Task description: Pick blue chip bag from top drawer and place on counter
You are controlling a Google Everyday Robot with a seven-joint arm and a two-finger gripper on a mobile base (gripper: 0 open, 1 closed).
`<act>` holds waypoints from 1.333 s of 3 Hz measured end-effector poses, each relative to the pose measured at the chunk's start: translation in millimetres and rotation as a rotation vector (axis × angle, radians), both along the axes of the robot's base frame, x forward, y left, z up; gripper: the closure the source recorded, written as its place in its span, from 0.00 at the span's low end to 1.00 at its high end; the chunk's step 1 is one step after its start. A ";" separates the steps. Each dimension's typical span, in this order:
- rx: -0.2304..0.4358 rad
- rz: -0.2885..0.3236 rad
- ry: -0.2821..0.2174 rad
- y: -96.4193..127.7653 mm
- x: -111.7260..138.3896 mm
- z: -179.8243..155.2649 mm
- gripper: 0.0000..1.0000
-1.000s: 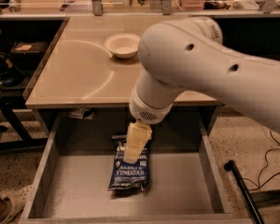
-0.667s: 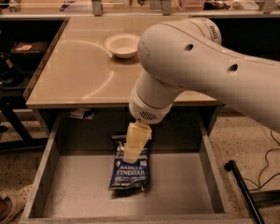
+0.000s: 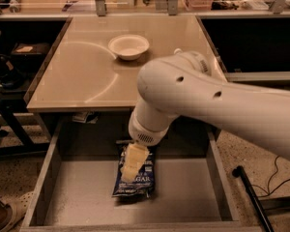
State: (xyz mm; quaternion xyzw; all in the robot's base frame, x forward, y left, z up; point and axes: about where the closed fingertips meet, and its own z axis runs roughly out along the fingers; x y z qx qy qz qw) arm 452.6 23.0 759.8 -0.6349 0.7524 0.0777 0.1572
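1. Dark navy foil with white lettering, the blue chip bag lies flat on the grey floor of the top drawer, near the middle, its long side running front to back.
2. The cream gripper points down over the bag's upper left part and covers it. It is open; whether it is touching the bag cannot be told.
3. The white arm comes in from the right, bends at a thick joint and drops into the open drawer.
4. Behind, the beige counter carries a white bowl.
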 end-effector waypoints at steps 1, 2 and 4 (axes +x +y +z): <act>-0.015 -0.030 0.036 7.4 1.1 -52.2 0.00; -0.044 -0.042 0.043 7.6 5.4 -88.2 0.00; -0.053 -0.031 0.004 -1.0 25.0 -125.7 0.00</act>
